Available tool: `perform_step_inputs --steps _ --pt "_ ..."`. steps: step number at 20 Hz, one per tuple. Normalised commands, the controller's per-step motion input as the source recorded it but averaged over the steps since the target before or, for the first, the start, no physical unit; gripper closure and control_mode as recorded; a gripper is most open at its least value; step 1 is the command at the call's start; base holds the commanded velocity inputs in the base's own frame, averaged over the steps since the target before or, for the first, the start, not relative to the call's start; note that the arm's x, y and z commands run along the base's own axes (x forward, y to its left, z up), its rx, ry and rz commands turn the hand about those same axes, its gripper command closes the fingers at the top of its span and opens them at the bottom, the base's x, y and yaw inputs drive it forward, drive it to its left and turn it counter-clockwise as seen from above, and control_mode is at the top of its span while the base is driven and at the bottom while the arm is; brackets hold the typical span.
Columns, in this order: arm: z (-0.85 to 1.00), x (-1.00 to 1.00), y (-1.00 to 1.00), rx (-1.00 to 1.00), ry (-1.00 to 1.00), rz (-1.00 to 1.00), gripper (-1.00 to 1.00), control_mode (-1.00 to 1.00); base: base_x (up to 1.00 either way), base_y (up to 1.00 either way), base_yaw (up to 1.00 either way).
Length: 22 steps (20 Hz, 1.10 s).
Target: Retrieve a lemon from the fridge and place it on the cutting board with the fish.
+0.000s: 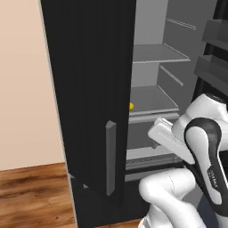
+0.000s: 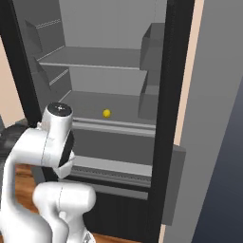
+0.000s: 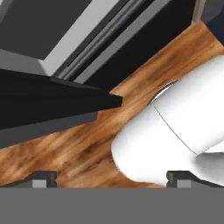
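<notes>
Standing before the open fridge (image 2: 118, 57), the arm looks folded low, with its hand turned down toward the wooden floor (image 3: 78, 148) rather than into the cabinet. In the hand view the gripper (image 3: 112, 177) shows its two dark fingertips (image 3: 41, 178) at the bottom edge, far apart, with nothing between them but floorboards, so the hand is wide open and holds nothing. The lemon (image 2: 107, 113) sits on the middle shelf, a small yellow dot just left of centre in the right base view; in the left base view the lemon (image 1: 131, 106) peeps out at mid-frame from behind the edge of the black left door (image 1: 89, 89), which swings out toward the left of the frame and carries a grey vertical handle (image 1: 110, 158). The shelves above look bare, and door bins (image 2: 151, 97) hang to the right of the shelf in the right base view. My reading is that the doors are dealt with and the fetching step is only starting: the hand is well apart from the fruit and pointed the wrong way. Next it needs to lift, turn its open fingers toward the shelf, pass the door edge without clipping it, and settle around that little round fruit, which could easily roll away.
</notes>
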Motion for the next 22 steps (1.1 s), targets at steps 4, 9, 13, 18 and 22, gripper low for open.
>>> perform_step_inputs --steps 4,9,13,18,22 --pt "-0.66 0.68 0.3 0.38 0.18 0.08 -1.0 -1.0 0.0 0.0 0.0" --pt "-0.35 0.52 0.16 0.29 0.09 0.11 -1.0 -1.0 0.0 0.0 0.0" --pt "-0.22 0.25 0.11 0.12 0.04 0.1 -1.0 -1.0 0.0 0.0 0.0" --pt "-0.03 0.5 0.07 0.02 0.02 0.05 -1.0 -1.0 0.0 0.0 0.0" --pt "0.0 0.76 0.01 0.08 0.15 0.04 -1.0 -1.0 0.0 0.0 0.0"
